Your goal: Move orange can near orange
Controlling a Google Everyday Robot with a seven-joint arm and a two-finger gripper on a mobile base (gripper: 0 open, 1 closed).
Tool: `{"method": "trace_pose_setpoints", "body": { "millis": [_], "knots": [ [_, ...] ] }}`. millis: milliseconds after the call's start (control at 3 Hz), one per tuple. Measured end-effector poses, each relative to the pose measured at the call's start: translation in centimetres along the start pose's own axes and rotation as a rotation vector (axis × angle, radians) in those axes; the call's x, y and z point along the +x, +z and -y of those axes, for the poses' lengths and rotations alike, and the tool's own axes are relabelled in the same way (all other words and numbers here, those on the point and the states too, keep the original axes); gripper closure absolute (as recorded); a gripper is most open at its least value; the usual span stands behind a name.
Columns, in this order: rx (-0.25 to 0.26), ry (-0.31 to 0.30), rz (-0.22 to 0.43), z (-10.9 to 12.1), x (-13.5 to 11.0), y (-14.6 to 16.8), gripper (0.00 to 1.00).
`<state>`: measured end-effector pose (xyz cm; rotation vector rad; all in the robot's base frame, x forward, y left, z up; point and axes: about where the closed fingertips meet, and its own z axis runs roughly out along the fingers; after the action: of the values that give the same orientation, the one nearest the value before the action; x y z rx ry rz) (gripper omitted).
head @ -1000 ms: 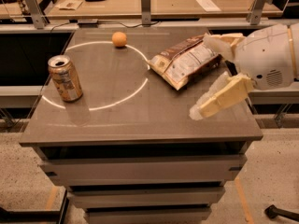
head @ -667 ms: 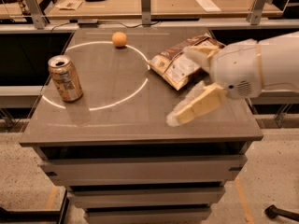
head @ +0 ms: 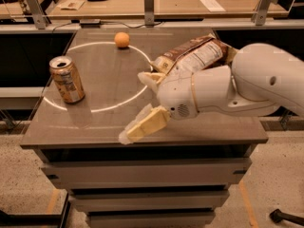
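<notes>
The orange can (head: 67, 80) stands upright at the left of the grey table (head: 95, 127), its silver top open. The orange (head: 122, 39) lies near the table's far edge, well beyond and to the right of the can. My gripper (head: 136, 104) hangs over the table's front middle, to the right of the can and apart from it. Its two pale fingers (head: 145, 126) are spread open with nothing between them. The white arm reaches in from the right.
A brown and white crinkled snack bag (head: 195, 55) lies at the table's right, partly behind my arm. A white circle line is marked on the tabletop. A wooden bench with papers (head: 211, 4) stands behind the table. Drawers sit below the tabletop.
My arm has moved left across the table's front, from the right edge toward the middle, closer to the can. The can, orange and bag have not moved.
</notes>
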<state>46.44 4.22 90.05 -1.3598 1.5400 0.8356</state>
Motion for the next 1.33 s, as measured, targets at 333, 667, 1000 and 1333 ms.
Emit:
{"method": "trace_pose_setpoints", "body": {
  "millis": [333, 667, 1000, 1333],
  "knots": [
    [0.013, -0.014, 0.002, 0.5, 0.1, 4.5, 0.00],
    [0.066, -0.006, 0.017, 2.6, 0.2, 7.8, 0.00],
    [0.105, 0.006, 0.048, 4.3, 0.2, 10.8, 0.00],
    [0.079, 0.008, 0.099, 5.6, -0.3, 14.0, 0.00]
  ]
}}
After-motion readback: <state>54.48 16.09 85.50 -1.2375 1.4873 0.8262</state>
